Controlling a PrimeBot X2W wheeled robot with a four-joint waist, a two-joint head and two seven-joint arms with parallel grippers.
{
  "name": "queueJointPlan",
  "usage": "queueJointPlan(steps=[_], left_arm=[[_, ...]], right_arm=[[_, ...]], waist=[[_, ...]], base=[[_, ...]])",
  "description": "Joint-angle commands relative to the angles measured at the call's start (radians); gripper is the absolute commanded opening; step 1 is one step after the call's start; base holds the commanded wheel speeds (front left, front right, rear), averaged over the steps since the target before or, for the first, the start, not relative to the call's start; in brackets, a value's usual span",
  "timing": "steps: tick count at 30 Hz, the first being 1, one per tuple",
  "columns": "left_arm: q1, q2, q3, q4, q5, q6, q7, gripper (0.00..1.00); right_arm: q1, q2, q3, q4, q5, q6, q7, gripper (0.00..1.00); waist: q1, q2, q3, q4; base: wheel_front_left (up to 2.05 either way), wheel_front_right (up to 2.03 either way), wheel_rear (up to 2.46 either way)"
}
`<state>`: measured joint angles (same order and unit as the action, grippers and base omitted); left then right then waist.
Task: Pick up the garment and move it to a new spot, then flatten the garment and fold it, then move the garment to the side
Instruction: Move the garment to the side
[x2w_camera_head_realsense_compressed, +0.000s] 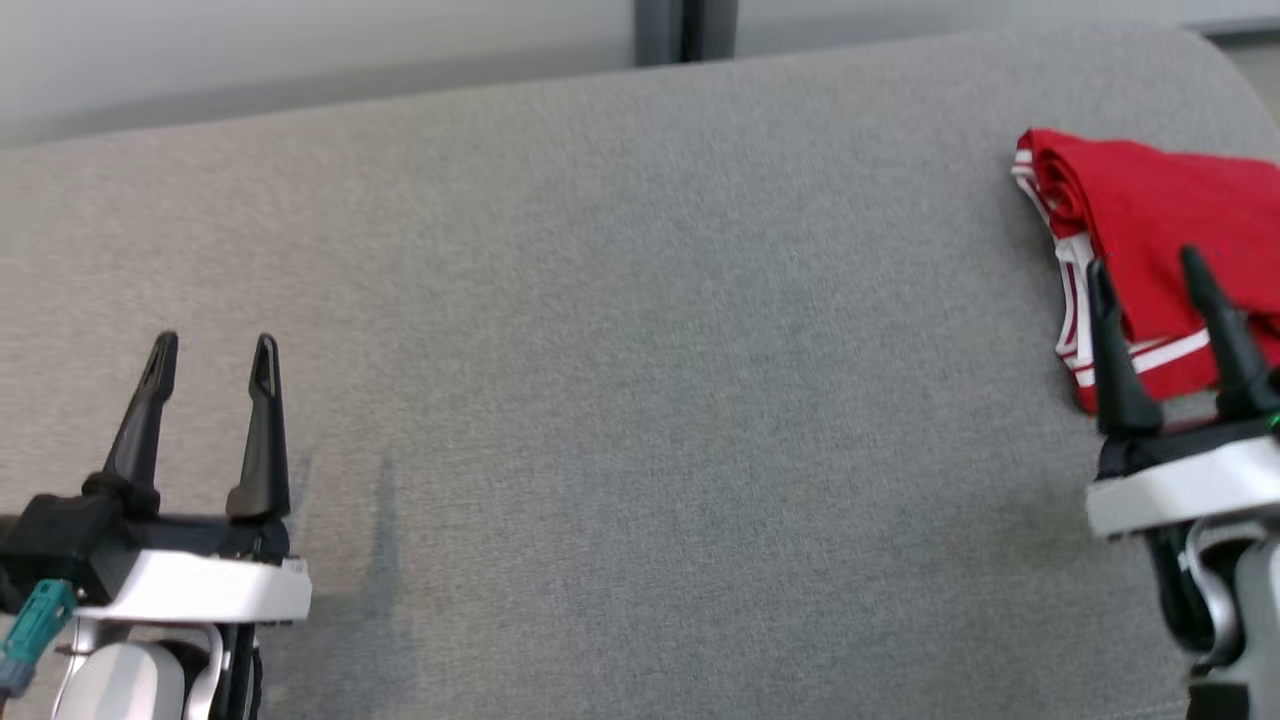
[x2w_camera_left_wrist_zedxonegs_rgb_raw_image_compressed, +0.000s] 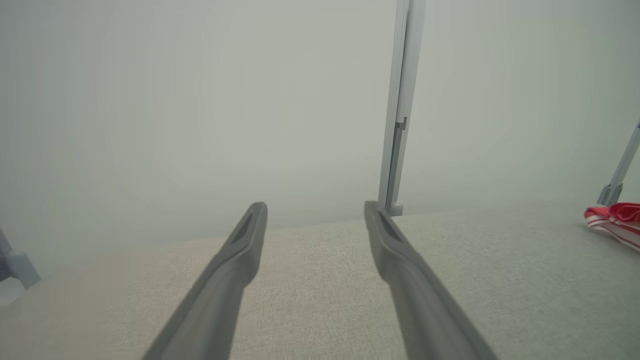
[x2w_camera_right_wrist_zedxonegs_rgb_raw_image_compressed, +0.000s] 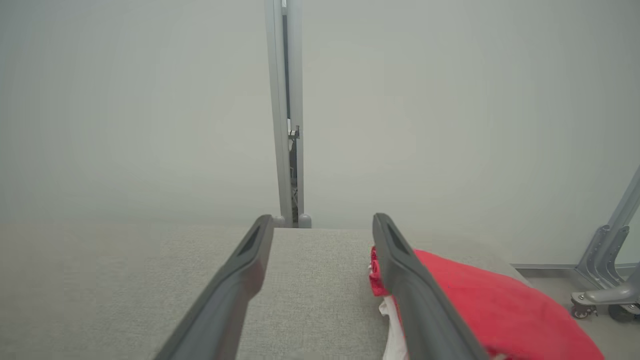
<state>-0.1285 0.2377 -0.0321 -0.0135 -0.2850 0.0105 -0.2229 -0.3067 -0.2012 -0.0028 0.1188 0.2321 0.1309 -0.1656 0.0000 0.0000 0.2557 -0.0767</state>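
Head view looks down on a grey fabric surface (x2w_camera_head_realsense_compressed: 640, 350) with the red garment (x2w_camera_head_realsense_compressed: 1150, 210) bunched in folds at its far right, white-striped trim showing along its left and near edges. The right gripper (x2w_camera_head_realsense_compressed: 1144, 258) sits at the garment's near edge with its jaws spread apart and nothing between them; the fingers do not touch the cloth. The left gripper (x2w_camera_head_realsense_compressed: 215, 342) is over bare fabric at the near left, well apart from the garment, jaws also spread and empty. In the right wrist view the garment (x2w_camera_right_wrist_zedxonegs_rgb_raw_image_compressed: 480, 295) lies partly behind the right-hand finger (x2w_camera_right_wrist_zedxonegs_rgb_raw_image_compressed: 415, 290). In the left wrist view it (x2w_camera_left_wrist_zedxonegs_rgb_raw_image_compressed: 617, 220) shows at the far right edge.
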Motion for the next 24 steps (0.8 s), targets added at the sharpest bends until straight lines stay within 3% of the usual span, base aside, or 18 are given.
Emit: queueJointPlan(steps=[1,8,24], left_arm=[[0.025,0.005,0.006,0.003,-0.009,0.007,0.003,1.00],[0.117,0.012,0.013,-0.012,-0.014,0.025,0.024,1.00],[0.243,0.012,-0.017,-0.051,-0.022,0.039,0.076,1.00]], right_arm=[[0.040,0.017,-0.005,-0.022,-0.011,0.000,0.011,1.00],[0.162,0.079,-0.002,-0.069,-0.027,0.000,0.056,1.00],[0.338,0.106,-0.041,-0.144,-0.026,0.000,0.125,1.00]], waist=[[0.0000,0.0000,-0.064,0.033],[0.0000,0.0000,-0.170,0.060],[0.0000,0.0000,-0.279,0.083]], base=[[0.00,0.00,0.00],[0.00,0.00,0.00],[0.00,0.00,0.00]])
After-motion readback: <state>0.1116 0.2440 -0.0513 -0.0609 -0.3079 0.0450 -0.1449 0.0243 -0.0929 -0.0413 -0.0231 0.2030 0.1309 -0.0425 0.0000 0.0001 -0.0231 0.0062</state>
